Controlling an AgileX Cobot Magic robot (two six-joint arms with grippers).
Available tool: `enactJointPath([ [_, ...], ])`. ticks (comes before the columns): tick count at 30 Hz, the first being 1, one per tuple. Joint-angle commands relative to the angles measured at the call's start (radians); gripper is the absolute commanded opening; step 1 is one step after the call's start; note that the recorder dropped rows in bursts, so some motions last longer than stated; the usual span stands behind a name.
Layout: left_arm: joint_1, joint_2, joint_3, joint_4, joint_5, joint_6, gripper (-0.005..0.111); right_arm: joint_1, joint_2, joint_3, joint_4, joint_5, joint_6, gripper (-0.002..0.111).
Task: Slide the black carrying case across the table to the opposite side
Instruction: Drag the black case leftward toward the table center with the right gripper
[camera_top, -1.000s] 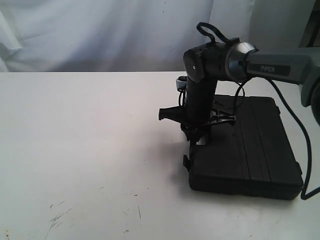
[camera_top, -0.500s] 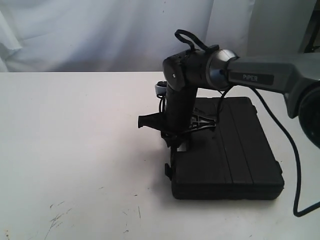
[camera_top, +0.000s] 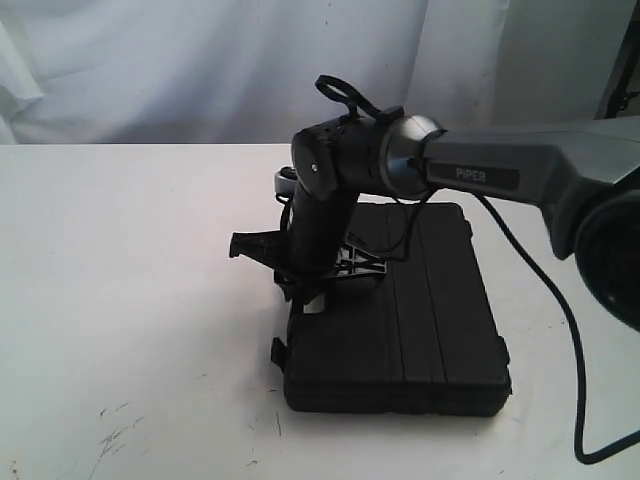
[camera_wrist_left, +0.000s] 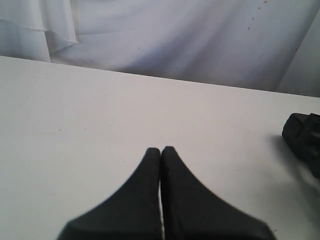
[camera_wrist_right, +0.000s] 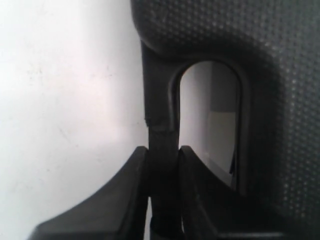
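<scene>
Clamping the handle (camera_wrist_right: 160, 120) of the black carrying case (camera_top: 420, 320), the right hand (camera_wrist_right: 162, 152) stands at the case's edge. Beyond that edge the white bench (camera_top: 130, 280) lies wide and bare; past the opposite edge only a narrower strip shows. The case lies closed. The left hand (camera_wrist_left: 161, 151), pressed tight together on nothing, is apart from the case. Dark scuffs (camera_top: 115, 430) mark the bench near the case's front corner; white cloth (camera_top: 200, 70) hangs behind.

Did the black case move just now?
Yes. The black case has slid left, closer to the scuff marks on the table, with the right gripper shut on its handle.
</scene>
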Motion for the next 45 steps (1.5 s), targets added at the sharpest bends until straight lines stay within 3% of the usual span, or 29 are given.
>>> enactJointPath([
  [1,0.001,-0.005,0.004,0.004,-0.009,0.001,0.000,0.020,-0.008,-0.007,0.035,-0.051,0.026,0.000],
  [22,0.001,-0.005,0.004,0.004,-0.009,0.001,0.000,0.077,0.098,-0.251,0.036,0.038,0.060,0.000],
  [45,0.001,-0.005,0.004,0.004,-0.009,0.001,0.000,0.089,0.118,-0.266,0.077,-0.019,0.069,0.000],
])
